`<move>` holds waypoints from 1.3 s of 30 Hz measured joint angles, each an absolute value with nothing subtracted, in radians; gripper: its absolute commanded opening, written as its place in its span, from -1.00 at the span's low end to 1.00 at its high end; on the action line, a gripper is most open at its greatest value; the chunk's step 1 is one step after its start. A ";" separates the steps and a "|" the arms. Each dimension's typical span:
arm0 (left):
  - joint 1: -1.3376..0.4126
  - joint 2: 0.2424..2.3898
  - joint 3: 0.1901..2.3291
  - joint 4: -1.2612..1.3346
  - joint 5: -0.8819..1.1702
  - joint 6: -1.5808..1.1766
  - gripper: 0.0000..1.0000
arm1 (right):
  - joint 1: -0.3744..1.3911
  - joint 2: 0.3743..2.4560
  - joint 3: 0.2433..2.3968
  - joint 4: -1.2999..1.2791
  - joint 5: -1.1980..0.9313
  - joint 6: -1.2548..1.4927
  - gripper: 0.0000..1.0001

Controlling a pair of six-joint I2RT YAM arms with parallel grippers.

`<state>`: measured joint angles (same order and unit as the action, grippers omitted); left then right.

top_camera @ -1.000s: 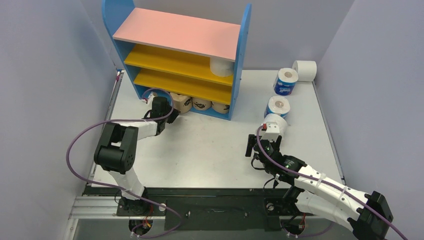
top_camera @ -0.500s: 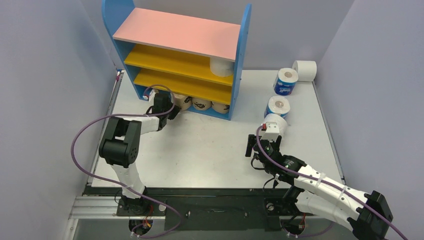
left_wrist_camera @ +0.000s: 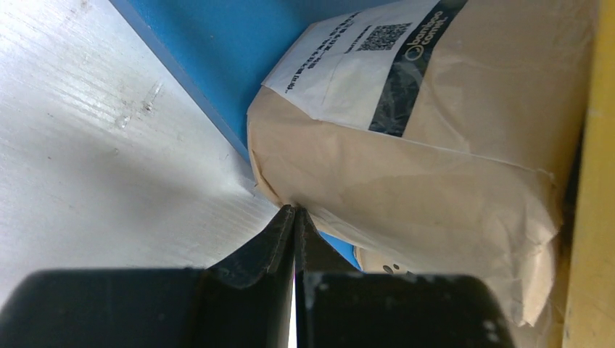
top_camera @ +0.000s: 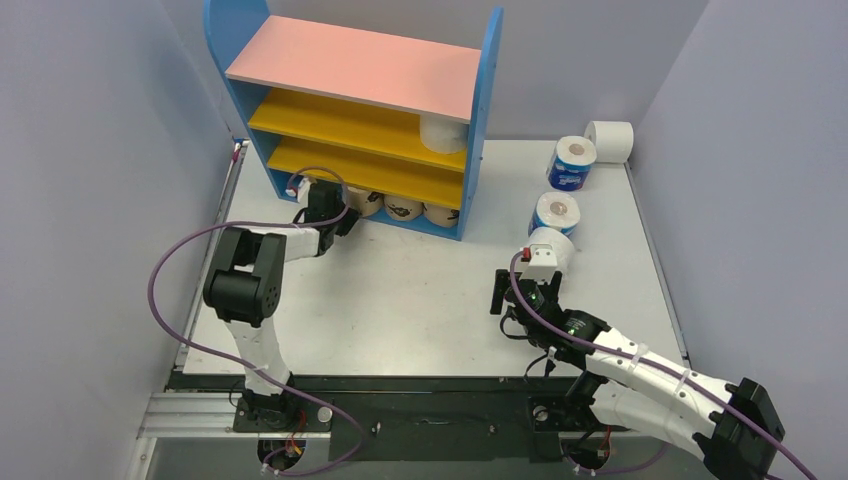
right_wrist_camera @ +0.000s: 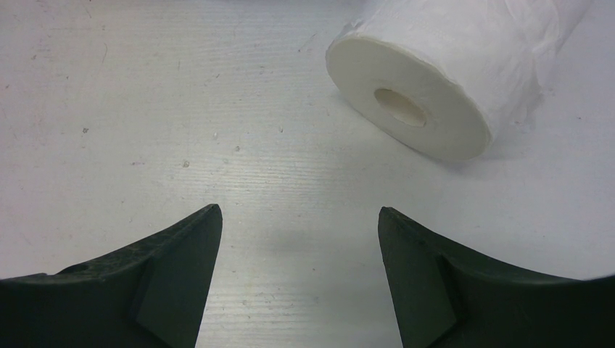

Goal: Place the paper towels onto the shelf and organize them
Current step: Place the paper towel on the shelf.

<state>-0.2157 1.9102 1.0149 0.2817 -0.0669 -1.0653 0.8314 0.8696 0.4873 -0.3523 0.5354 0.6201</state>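
- Left pincer (left_wrist_camera: 294,214), clenched, tips against a tan roll (left_wrist_camera: 435,181) on the shelf (top_camera: 360,65) base; its white label (left_wrist_camera: 341,65) carries a QR code.
- Right pincer (right_wrist_camera: 299,217), released, above bench (right_wrist_camera: 145,109); white roll (right_wrist_camera: 435,94) lies beyond, right.

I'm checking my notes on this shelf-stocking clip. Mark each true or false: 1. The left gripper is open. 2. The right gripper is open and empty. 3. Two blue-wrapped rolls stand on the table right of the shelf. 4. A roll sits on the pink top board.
1. False: the left gripper is shut, its tips at a tan roll on the bottom tier.
2. True: the right gripper holds nothing.
3. True: the blue-wrapped rolls stand on the table, right of the shelf.
4. False: the pink top board is bare; a white roll sits on a yellow shelf beneath.
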 measured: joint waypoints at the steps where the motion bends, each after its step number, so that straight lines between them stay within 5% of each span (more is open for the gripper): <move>1: -0.214 1.915 1.019 0.281 -0.067 -1.066 -1.00 | 0.831 0.871 0.487 -0.352 0.535 0.620 0.49; 39: -0.197 1.916 1.020 0.294 -0.066 -1.075 -1.00 | 0.831 0.880 0.487 -0.352 0.540 0.620 0.49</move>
